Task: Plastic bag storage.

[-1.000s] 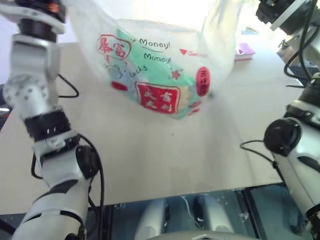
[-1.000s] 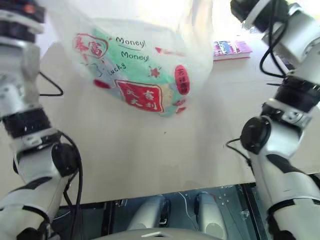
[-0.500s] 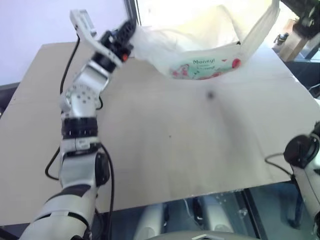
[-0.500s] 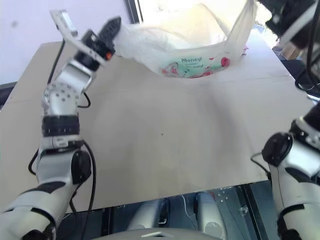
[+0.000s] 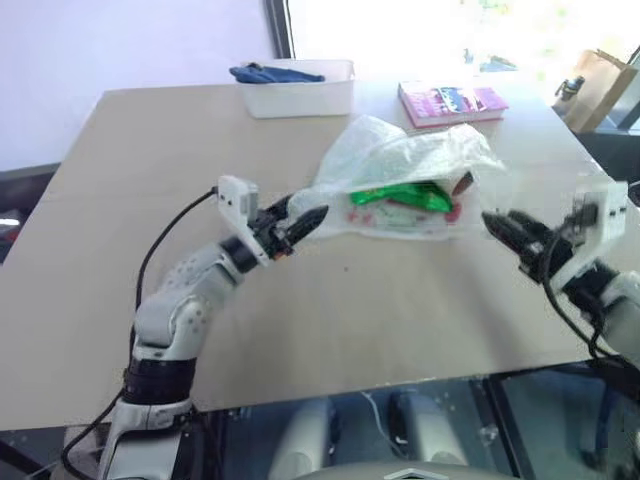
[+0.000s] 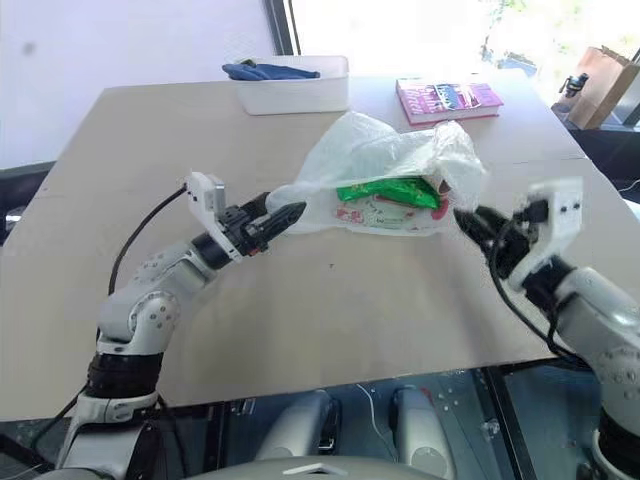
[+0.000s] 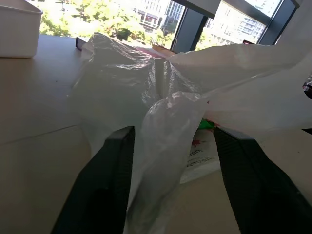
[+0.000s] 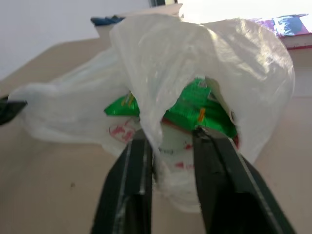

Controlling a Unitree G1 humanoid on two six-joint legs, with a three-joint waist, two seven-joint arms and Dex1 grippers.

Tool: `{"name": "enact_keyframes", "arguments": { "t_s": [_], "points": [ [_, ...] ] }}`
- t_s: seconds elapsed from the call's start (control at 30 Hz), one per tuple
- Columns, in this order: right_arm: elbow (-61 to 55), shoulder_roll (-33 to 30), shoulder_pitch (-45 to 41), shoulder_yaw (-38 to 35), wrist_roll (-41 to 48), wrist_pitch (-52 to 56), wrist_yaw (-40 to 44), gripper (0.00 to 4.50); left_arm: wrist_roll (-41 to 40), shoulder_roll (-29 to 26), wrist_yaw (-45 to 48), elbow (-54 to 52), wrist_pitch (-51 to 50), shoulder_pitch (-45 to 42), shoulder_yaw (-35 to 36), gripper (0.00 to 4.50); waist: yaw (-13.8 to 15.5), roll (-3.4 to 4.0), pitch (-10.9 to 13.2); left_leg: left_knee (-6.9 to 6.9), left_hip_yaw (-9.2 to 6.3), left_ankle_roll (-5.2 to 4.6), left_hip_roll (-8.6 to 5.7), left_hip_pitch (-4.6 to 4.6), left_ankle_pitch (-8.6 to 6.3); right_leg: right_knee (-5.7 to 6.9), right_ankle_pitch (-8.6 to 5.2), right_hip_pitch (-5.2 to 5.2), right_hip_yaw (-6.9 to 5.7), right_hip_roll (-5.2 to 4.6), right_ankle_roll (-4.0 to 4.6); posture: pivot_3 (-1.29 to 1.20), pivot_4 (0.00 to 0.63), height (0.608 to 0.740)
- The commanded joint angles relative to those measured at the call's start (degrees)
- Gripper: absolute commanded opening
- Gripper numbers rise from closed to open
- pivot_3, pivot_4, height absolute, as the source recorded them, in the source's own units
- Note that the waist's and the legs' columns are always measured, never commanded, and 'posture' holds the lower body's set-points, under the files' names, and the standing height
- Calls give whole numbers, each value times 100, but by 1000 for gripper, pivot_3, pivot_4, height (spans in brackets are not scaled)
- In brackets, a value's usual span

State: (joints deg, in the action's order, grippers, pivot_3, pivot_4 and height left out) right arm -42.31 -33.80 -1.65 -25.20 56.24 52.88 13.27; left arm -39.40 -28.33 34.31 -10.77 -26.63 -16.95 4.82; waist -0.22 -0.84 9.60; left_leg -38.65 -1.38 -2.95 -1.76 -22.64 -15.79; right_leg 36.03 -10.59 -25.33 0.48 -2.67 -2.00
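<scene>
The plastic bag, thin, crinkled and translucent white, lies slumped on the table at its middle. A green snack packet shows through it. My left gripper is at the bag's left end, open, with a twisted strip of bag loose between its wide-set fingers. At the bag's right end, my right gripper is open too. A fold of the bag hangs down between its fingers.
A white tray holding a dark blue cloth stands at the table's far edge. A pink book lies to its right. A brown paper bag stands beyond the table's far right corner.
Both arms have come down from high over the table. The bag, held up by both grippers before, now rests on the tabletop, and both grippers have opened.
</scene>
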Motion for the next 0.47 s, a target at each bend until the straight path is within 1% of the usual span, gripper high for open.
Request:
{"name": "enact_keyframes", "arguments": {
  "t_s": [0.03, 0.07, 0.1, 0.17, 0.23, 0.3, 0.37, 0.4, 0.47],
  "points": [
    [-382, -751, 869, -462, -666, -483, 883, 3173, 86, -221, 278, -400, 195, 460, 309, 4500, -2, 3, -2, -1, 4, 0, 0, 0, 0, 1, 0, -1, 1, 0, 0, 0, 150, 740],
    [-421, -969, 1375, -731, -886, -618, 1276, 3421, 151, -269, 340, -408, 295, 695, 393, 4500, -4, 4, -6, -2, 6, 0, -1, -1, 0, 0, 0, -1, 0, -1, 0, 0, 150, 740],
    [-455, -1139, 1867, -933, -1133, -817, 1663, 3993, 240, -317, 373, -417, 379, 884, 437, 4500, 1, 3, -7, -3, 9, 0, 3, 5, 0, -4, -1, 3, 3, -1, -1, 0, 150, 740],
    [-456, -1323, 2685, -1201, -1569, -1246, 2298, 4456, 339, -363, 442, -427, 521, 1125, 539, 4500, 37, 8, -13, -2, 7, -4, 2, 4, -3, -8, -2, 4, 1, -1, -3, 0, 150, 740],
    [-420, -1338, 3232, -1330, -1900, -1660, 2721, 4456, 242, -326, 432, -433, 547, 1224, 734, 4500, 85, 3, -14, 1, 4, -6, 8, 12, -6, -13, -3, 14, -2, 3, -4, 0, 150, 740],
    [-328, -1258, 3483, -1369, -2136, -2000, 2961, 4456, 156, -311, 409, -485, 493, 1330, 895, 4500, 95, 3, -15, -4, 5, -7, 8, 15, -6, -14, -6, 19, -5, 2, -7, 0, 150, 740],
    [-68, -1161, 3468, -1285, -2404, -2366, 3043, 4456, 73, -316, 314, -607, 366, 1496, 1102, 4500, 90, -3, -12, -14, 9, -8, 9, 38, -7, -14, -24, 45, -16, -2, -11, 0, 150, 740],
    [64, -1122, 3427, -1230, -2514, -2507, 3058, 4456, 83, -347, 343, -679, 366, 1595, 1142, 4500, 88, -5, -13, -15, 14, -9, 14, 73, -9, -17, -29, 80, -15, -15, -10, 0, 150, 740],
    [273, -1025, 3335, -1148, -2586, -2643, 3093, 4456, 122, -412, 448, -802, 372, 1773, 1150, 4500, 84, -7, -14, -15, 16, -9, 16, 89, -9, -19, -30, 95, -14, -17, -10, 0, 150, 740]
  ]
}}
